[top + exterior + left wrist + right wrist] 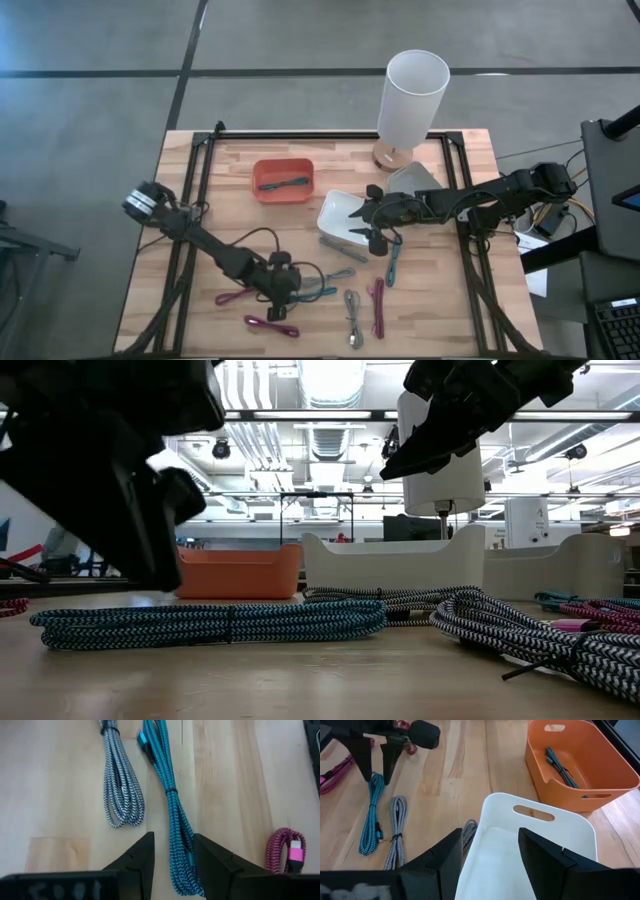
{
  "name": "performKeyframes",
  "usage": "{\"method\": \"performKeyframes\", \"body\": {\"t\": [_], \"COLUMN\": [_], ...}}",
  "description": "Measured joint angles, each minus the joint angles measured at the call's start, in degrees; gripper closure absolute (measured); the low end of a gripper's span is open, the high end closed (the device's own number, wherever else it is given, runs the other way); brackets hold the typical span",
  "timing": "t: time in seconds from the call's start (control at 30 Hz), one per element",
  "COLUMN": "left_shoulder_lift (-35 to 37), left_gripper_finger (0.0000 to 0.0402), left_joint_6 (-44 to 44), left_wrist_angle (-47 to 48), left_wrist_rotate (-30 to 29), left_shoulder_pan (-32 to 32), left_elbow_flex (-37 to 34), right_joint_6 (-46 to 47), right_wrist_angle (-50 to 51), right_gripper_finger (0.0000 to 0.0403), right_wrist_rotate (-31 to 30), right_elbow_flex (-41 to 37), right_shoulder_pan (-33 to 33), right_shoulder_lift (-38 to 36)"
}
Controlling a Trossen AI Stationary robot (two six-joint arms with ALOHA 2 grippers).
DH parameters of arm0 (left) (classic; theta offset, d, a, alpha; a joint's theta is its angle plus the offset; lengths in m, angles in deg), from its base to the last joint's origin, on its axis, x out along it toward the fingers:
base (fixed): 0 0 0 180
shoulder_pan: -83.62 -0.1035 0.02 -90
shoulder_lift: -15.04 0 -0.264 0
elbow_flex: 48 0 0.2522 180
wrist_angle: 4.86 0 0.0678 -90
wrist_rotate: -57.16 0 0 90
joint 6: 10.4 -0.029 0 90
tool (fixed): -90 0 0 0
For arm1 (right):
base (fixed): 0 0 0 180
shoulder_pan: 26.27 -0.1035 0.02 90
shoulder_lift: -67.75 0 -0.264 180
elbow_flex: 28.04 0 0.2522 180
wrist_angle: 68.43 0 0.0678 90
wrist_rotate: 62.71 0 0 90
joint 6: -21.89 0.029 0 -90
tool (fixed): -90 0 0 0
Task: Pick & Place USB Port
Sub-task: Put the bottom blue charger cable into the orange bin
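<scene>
Seen from overhead, my left gripper hangs at about seven o'clock on the surface, over the teal cable, while my right gripper hovers at the white bin near the centre. An orange bin at eleven o'clock already holds one cable.

At surface level, the teal cable lies flat below my left gripper; my right gripper sits high above the white bin.

Through my left wrist, my fingers are spread, straddling the teal cable without pinching it; a grey cable lies beside.

Through my right wrist, my fingers are spread and empty over the white bin.

I judge this the pick step: next I must lower, centre on the bundle, then close.
</scene>
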Motion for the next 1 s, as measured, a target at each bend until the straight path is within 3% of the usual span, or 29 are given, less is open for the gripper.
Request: {"method": "performKeyframes", "body": {"t": [0.57,0.67,0.83,1.0], "left_shoulder_lift": [-3.4,-3.4,-3.4,-2.8], "left_gripper_finger": [0.0279,0.0304,0.0383,0.0388], "left_joint_6": [-0.4,-1.3,-3.9,-4.1], "left_wrist_angle": [0.1,0.1,0.1,0.8], "left_wrist_rotate": [0.7,0.7,0.6,-0.3], "left_shoulder_pan": [0.4,0.4,0.4,0.4], "left_elbow_flex": [-0.1,-0.1,0.0,0.0], "right_joint_6": [2.6,2.6,2.6,2.6], "right_wrist_angle": [-0.2,-0.1,-0.2,-0.3], "right_gripper_finger": [0.0213,0.0213,0.0213,0.0213], "right_wrist_rotate": [0.0,0.0,0.0,0.0], "right_elbow_flex": [-1.3,-1.4,-1.4,-1.4], "right_shoulder_pan": [0.0,0.0,0.0,0.0], "right_shoulder_lift": [0.0,0.0,0.0,0.0]}}
